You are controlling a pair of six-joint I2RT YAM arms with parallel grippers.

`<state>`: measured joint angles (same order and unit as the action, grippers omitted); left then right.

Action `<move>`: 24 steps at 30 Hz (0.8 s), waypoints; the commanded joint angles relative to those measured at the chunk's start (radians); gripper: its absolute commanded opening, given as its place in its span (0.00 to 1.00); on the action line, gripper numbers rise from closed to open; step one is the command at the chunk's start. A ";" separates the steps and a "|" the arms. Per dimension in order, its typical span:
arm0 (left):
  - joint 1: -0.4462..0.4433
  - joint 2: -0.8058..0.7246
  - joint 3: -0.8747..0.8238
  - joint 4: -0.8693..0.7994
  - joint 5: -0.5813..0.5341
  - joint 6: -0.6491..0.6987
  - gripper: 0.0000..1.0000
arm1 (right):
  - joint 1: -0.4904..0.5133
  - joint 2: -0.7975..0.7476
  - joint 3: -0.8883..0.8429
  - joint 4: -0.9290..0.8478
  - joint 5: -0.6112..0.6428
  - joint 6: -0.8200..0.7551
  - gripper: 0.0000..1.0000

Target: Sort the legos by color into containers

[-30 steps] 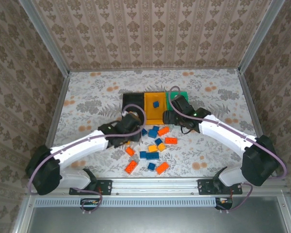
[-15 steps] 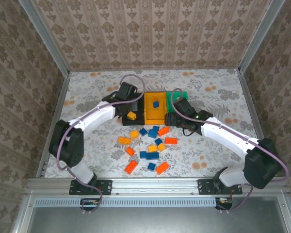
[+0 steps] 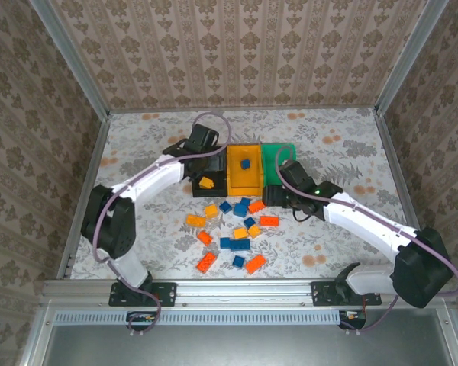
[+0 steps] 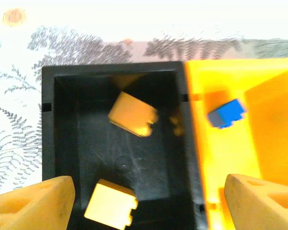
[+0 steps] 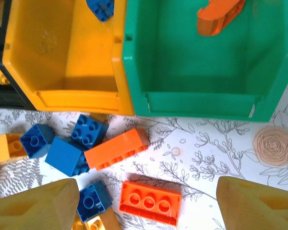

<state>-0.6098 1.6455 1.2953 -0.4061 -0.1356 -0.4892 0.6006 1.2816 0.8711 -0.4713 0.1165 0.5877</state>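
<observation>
Legos [image 3: 233, 229]: the bulk lie loose on the table [image 3: 137, 152], a scatter of blue, yellow-orange and red-orange just on the near side of the containers [image 3: 248, 179].

The three containers stand joined in a row, black on the left and green on the right.
- Black bin [image 4: 153, 163]: two yellow-orange bricks inside. One is a tilted brick [image 4: 133, 114] toward the far wall; the other is a flat brick [image 4: 110, 211] by the near wall.
- Yellow-orange bin [image 4: 273, 143]: one blue brick [image 4: 225, 113].
- Green bin [image 5: 192, 67]: one red-orange piece [image 5: 220, 14] near its middle.

My left gripper [image 4: 146, 184] hangs over the black bin, fingers wide apart, nothing between them.

My right gripper [image 5: 146, 187] hangs over the loose bricks just in front of the yellow-orange and green bins. Its jaws are likewise apart and empty. Below it lie a red-orange brick [image 5: 151, 196], a longer orange brick [image 5: 116, 148] and several blue bricks [image 5: 65, 155] close together.
</observation>
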 commanded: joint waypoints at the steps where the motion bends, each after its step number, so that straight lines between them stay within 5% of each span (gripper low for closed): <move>1: -0.038 -0.147 -0.047 0.039 0.047 -0.018 0.99 | 0.022 -0.014 -0.040 -0.017 -0.036 0.019 0.77; 8: -0.108 -0.378 -0.283 0.086 0.035 -0.088 1.00 | 0.126 0.046 -0.089 0.034 -0.047 0.029 0.77; 18: -0.105 -0.670 -0.550 0.008 -0.022 -0.176 1.00 | 0.229 0.173 -0.068 0.097 -0.082 -0.033 0.55; 24: -0.083 -0.747 -0.603 -0.021 -0.033 -0.202 1.00 | 0.246 0.243 -0.045 0.103 -0.068 -0.042 0.53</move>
<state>-0.7059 0.9176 0.7105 -0.3901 -0.1436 -0.6556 0.8364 1.5021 0.7921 -0.3828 0.0414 0.5667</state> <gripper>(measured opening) 0.997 0.526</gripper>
